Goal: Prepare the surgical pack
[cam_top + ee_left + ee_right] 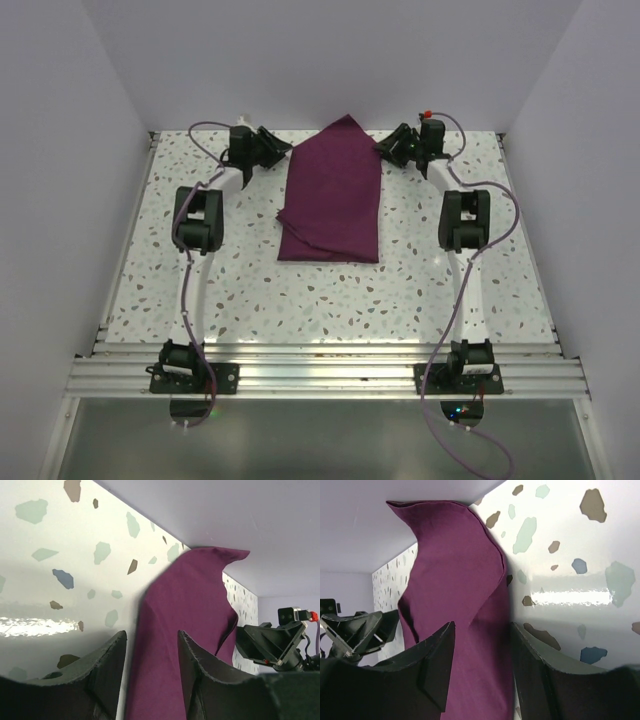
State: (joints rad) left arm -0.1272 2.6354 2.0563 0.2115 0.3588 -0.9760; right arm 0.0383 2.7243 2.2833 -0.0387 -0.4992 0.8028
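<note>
Lying where: the surgical pack point(332, 195) rested flat on the table point(230, 290) as a folded plum-purple cloth, its pointed end toward the back wall.
Contents: no tray, instruments or pads showed (whether any sat under the folds could not be told).
Left claw: the left gripper point(268, 150) sat just beside the pack's far left edge, its fingers point(107, 665) parted, with nothing pinched between them; the cloth showed only beyond the gap.
Right claw: the right gripper point(393, 147) sat just beside the pack's far right edge, its fingers point(437, 655) likewise spread and empty.
Why placed so: the two claws faced each other across the pack's narrow far end, which I judged to suit handling a fold from both sides at once.
Why the cloth sat so: the layers lay neatly over one another with a slanted flap on the left, so the wrapping looked well advanced.
Arm pose: both arms reached from their bases past the pack's near edge, elbows raised level with its middle and wrists turned inward toward it.
Height: the claws were low, close to the surface beside the pack.
</note>
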